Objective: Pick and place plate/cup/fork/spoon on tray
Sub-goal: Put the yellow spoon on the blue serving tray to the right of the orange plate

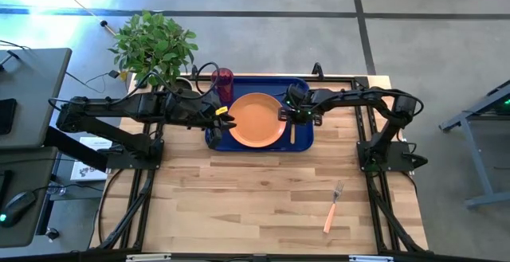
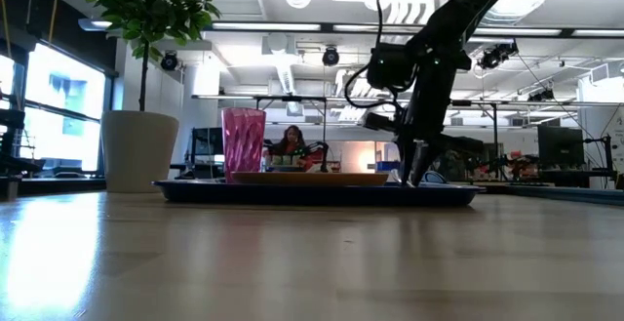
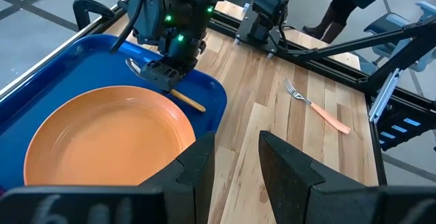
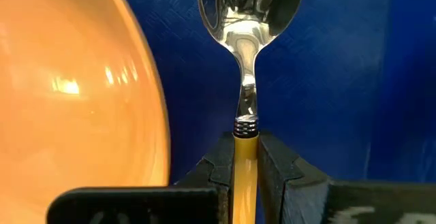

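The dark blue tray (image 1: 300,89) lies at the table's far middle. On it are the orange plate (image 1: 256,119) and, at its far left corner, the dark red cup (image 1: 223,78). My right gripper (image 1: 290,115) is over the tray's right part, beside the plate, shut on the spoon (image 3: 134,66). My left gripper (image 3: 235,157) is open and empty high above the tray's left part. The fork (image 1: 333,207) lies flat on the bare table at the near right, tines toward the far edge. My right gripper pinches the spoon's yellow handle (image 4: 244,157) between its two fingers, at the end next to the metal neck. The fingers (image 2: 417,170) come from above, pointing down. The spoon lies level and low over the tray floor beside the plate; whether it rests there, I cannot tell.
A white plant pot (image 2: 139,150) with a leafy plant (image 1: 154,45) stands off the tray's far left corner. Bare wood spreads across the table's near half around the fork. A person (image 2: 290,141) shows far behind the table.
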